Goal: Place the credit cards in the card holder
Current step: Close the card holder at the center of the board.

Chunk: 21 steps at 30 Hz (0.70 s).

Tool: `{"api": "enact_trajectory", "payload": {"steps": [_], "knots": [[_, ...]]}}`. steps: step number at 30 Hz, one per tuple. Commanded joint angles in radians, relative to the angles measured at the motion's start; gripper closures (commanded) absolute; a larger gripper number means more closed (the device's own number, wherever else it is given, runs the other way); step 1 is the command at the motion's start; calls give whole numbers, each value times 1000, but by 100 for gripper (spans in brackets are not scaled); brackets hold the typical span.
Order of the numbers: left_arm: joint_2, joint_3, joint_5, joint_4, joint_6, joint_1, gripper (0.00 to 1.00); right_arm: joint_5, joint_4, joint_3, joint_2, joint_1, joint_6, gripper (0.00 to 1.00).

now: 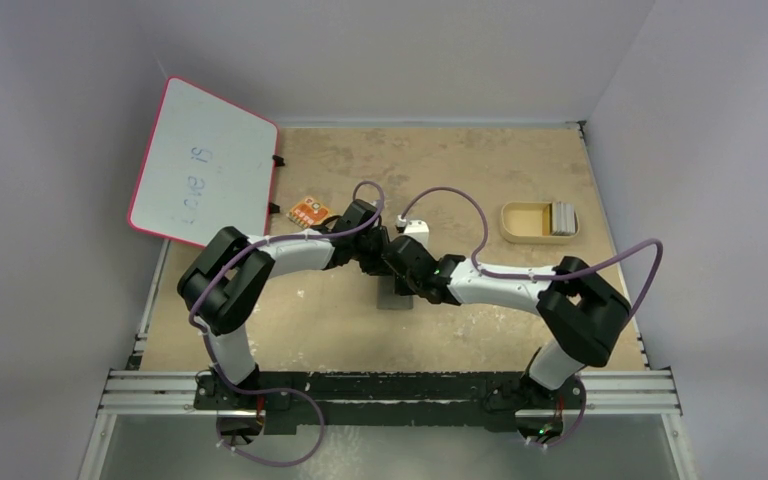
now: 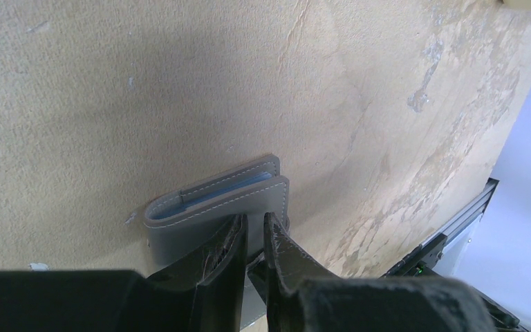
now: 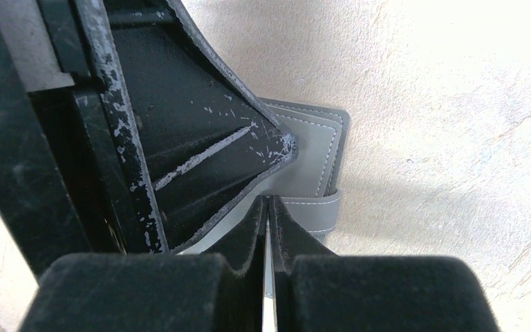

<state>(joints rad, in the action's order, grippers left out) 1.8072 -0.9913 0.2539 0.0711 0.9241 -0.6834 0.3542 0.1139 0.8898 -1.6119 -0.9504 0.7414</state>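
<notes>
Since a card needs a steady target, the card holder lies folded at the middle of the desk, grey outside, with light blue lining showing in its slot: entry one. Entry two: my left end effector, its fingers drawn almost together over the holder's near flap. I judge this a pinch that pins the holder down and keeps its mouth presented. Entry three: my right end effector, clamped on a thin pale sliver seen edge-on. By my reckoning it is the holder's own edge. Entry four: the credit cards, standing in a tan tray at 2 o'clock from the holder, well apart and not yet transferred. Entry five: a pink-edged whiteboard at 10 o'clock, with a small orange item beside it. View notes: only the top camera shows the tray and its stack. Only the left wrist camera shows the blue slot. Only the right wrist camera shows the sliver and the holder's strap. The overhead camera cannot resolve either grip.
</notes>
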Motion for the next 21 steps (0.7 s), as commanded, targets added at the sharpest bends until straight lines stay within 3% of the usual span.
{"api": "enact_trajectory", "payload": {"steps": [1, 21], "knots": [[61, 4, -88, 35, -16, -10, 85, -45, 103, -46, 6, -30, 29, 98], [65, 6, -88, 36, -18, -9, 85, -14, 109, -79, -31, -59, 64, 99]]}}
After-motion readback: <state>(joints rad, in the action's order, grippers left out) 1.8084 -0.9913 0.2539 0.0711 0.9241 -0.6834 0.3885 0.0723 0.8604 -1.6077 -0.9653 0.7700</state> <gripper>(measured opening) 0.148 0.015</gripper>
